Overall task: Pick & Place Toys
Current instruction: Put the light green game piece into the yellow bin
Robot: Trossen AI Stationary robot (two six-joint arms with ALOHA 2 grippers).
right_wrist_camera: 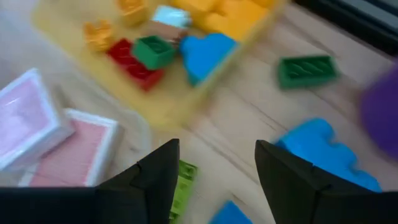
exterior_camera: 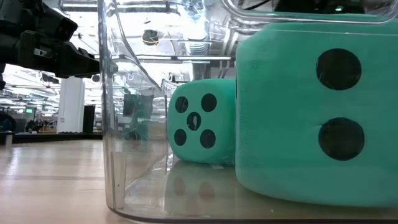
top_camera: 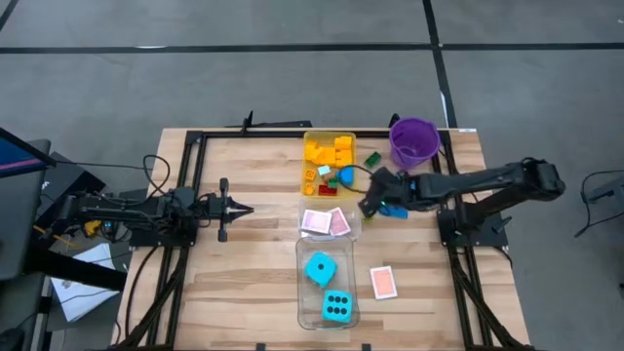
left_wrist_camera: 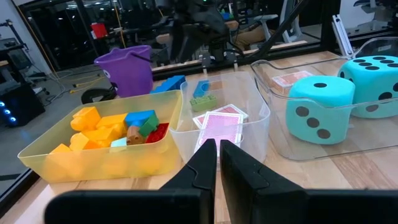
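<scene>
My right gripper [right_wrist_camera: 217,168] hangs open over bare wood between the yellow tray [top_camera: 310,183] and the purple bucket [top_camera: 414,141], with nothing between its fingers. On the table beside it lie a light-green brick [right_wrist_camera: 183,186], a blue brick [right_wrist_camera: 323,155] and a dark-green brick [right_wrist_camera: 306,70]. The yellow tray holds yellow, red, green, blue and orange bricks [right_wrist_camera: 152,50]. Pink-backed cards [top_camera: 327,222] lie in a small clear tray. Two cyan dice [top_camera: 320,268] [top_camera: 337,307] sit in a larger clear tray. My left gripper [top_camera: 242,210] waits shut at the table's left.
One pink-backed card [top_camera: 383,282] lies on the wood to the right of the dice tray [top_camera: 302,292]. The purple bucket stands at the far right. Black frame rails [top_camera: 195,185] run along the table's left, right and far sides. Bare wood lies at the near left.
</scene>
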